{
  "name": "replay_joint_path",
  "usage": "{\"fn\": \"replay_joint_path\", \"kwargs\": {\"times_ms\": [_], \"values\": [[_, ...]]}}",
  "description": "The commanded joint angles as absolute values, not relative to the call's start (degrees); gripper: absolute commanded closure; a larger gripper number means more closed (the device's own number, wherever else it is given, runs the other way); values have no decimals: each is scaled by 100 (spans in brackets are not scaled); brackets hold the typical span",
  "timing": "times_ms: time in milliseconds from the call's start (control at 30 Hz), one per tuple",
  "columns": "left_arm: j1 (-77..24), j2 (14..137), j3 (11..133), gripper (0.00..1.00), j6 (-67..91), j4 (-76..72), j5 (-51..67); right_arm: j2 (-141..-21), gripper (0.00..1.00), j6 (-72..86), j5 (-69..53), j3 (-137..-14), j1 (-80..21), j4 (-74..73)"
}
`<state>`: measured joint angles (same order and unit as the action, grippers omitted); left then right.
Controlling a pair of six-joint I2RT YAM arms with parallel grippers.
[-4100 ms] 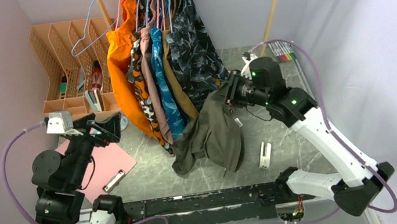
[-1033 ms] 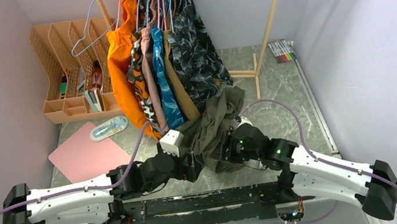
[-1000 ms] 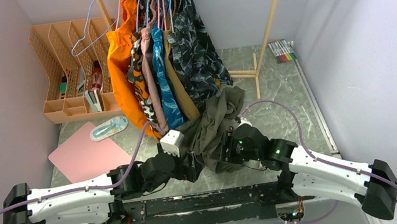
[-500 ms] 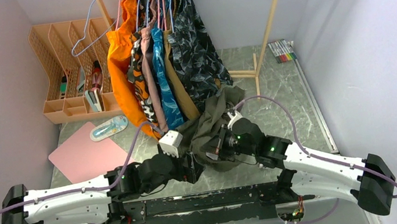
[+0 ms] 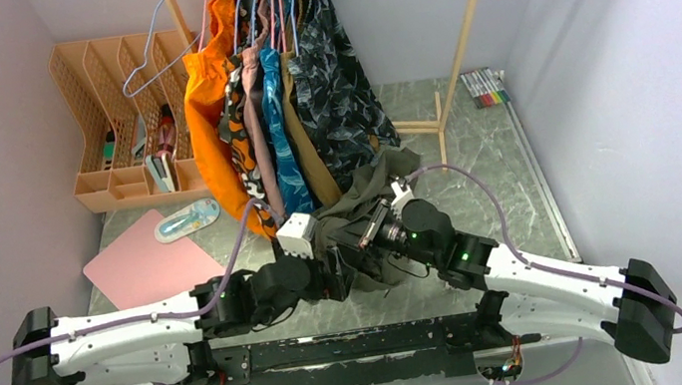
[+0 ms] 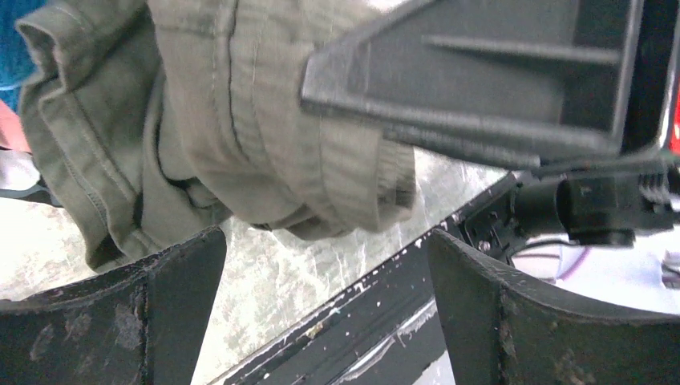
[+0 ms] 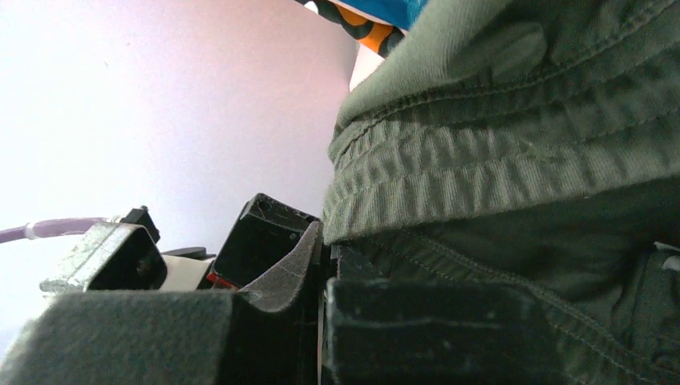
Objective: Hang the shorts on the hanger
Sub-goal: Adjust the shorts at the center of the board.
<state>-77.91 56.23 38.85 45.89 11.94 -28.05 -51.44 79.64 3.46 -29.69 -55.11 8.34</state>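
The olive-green shorts lie bunched on the table just in front of the hanging clothes. Their near edge is lifted. My right gripper is shut on the shorts' ribbed waistband, which rises from its fingertips. My left gripper is well above the table beside it, open, with nothing between its fingers. In the left wrist view, the shorts hang just ahead of the fingers, above the table. The light-blue hanger hangs bare at the left end of the rack.
Several garments fill the rack, from an orange one to a dark camouflage one. The rack's wooden post slants at the right. An orange desk organiser, a pink pad, markers and the black front rail surround the work area.
My right gripper has shut on the shorts' waistband and moved down and to the left, holding that edge up. My left arm has moved down and to the right, its gripper still open.
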Motion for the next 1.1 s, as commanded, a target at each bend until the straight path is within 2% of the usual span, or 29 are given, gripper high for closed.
{"fn": "replay_joint_path", "kwargs": {"times_ms": [0,200,267,367,433,533,567,600,633,667,700,767,833,900,967,1067], "values": [[-7828,5973,4368,1,5210,1741,-3754,-5317,100,8384,684,-3278,-5767,1099],[-7821,6228,4530,0,5942,2262,-4445,-5415,100,8534,941,-3347,-6054,1096],[-7822,6225,4528,9,6041,2316,-4594,-5422,100,8559,966,-3335,-6105,1099],[-7816,6169,4441,34,6123,2331,-4781,-5436,100,8610,917,-3278,-6132,1165],[-7822,6146,4391,47,6128,2295,-4848,-5445,100,8598,861,-3249,-6137,1217],[-7818,6173,4425,80,6048,2296,-4852,-5450,100,8514,806,-3259,-6135,1204],[-7822,6189,4460,90,6061,2359,-4852,-5437,93,8431,786,-3265,-6135,1198],[-7821,6202,4498,93,6090,2466,-4852,-5397,82,8314,783,-3288,-6137,1140],[-7822,6200,4558,93,6130,2649,-4935,-5336,63,8159,816,-3332,-6135,1048],[-7822,6186,4586,93,6245,2844,-5039,-5263,49,7896,946,-3467,-6123,838],[-7815,6146,4602,93,6366,3070,-5093,-5166,38,7457,1082,-3660,-6108,511],[-7822,5967,4601,93,6700,3627,-5185,-5101,25,6766,1444,-4210,-6050,-509],[-7822,5648,4538,93,7017,4185,-5266,-5108,20,6131,1953,-4836,-6021,-1672],[-7822,5213,4464,93,7222,4635,-5313,-5006,19,5652,2437,-5154,-6025,-2577],[-7822,4778,4432,93,7360,5030,-5396,-4738,19,5297,2791,-5091,-6021,-3155],[-7819,4122,4510,93,7385,5453,-5555,-4226,23,4942,3013,-4545,-6021,-3243]]}}
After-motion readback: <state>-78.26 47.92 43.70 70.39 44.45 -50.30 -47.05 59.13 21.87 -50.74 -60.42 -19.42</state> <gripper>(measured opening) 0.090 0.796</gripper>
